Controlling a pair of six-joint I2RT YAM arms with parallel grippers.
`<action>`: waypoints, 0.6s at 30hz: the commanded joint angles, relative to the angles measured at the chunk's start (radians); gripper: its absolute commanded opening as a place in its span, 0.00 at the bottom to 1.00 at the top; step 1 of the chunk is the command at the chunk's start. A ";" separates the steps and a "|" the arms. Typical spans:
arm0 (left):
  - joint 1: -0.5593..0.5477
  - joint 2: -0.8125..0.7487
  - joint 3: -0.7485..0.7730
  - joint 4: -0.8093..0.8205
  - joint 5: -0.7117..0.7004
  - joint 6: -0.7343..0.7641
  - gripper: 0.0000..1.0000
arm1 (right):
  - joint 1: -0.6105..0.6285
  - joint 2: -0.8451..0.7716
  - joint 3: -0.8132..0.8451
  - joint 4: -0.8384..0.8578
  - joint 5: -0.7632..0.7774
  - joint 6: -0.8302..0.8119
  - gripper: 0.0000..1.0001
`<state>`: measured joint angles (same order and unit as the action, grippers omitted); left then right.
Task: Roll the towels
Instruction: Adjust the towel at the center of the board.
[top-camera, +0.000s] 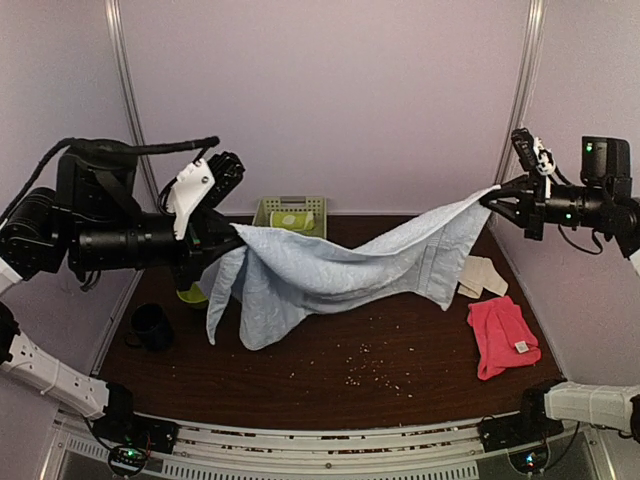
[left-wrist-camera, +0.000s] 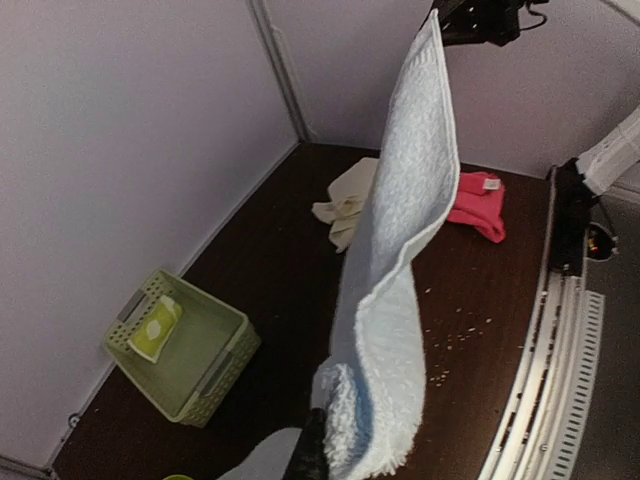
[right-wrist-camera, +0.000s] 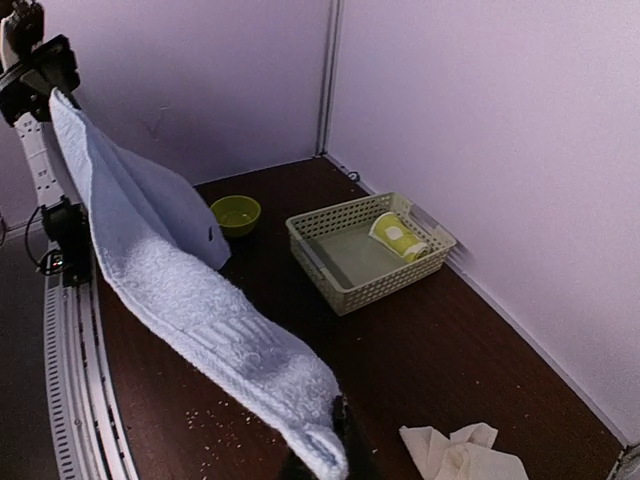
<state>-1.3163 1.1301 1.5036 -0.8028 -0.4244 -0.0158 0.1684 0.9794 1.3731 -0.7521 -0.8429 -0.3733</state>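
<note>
Now, overhead, light blue towel (top-camera: 330, 265): hangs stretched in the air above the table (top-camera: 300, 385), sagging mid-span; its left part drapes lower
Left gripper (top-camera: 233, 240): pinched closed on the towel's left end
Right gripper (top-camera: 493, 197): pinched closed on its right corner
Other towels: cream-white towel (top-camera: 482, 277) and hot pink towel (top-camera: 502, 335) lie at the table's right; lime-green paper cup (top-camera: 292, 220) sits in the green basket (top-camera: 265, 213)
Left wrist, light blue towel: rises edge-on from the bottom of the view to the far gripper at the top
Right wrist, light blue towel: same span seen from its other end; green bowl (right-wrist-camera: 236, 213) stands beyond it, near the basket
</note>
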 joint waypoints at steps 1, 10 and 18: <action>-0.025 -0.049 0.061 -0.011 0.439 -0.171 0.00 | -0.026 -0.090 -0.066 -0.319 -0.305 -0.244 0.00; 0.131 0.193 0.195 -0.222 0.290 -0.166 0.00 | -0.031 0.037 -0.081 -0.206 -0.212 -0.027 0.00; 0.505 0.578 -0.020 -0.010 0.384 -0.121 0.23 | -0.031 0.421 -0.159 0.026 0.228 0.065 0.00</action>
<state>-0.9081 1.5326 1.5223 -0.8776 -0.0296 -0.1524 0.1440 1.2377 1.2293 -0.8539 -0.8780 -0.3637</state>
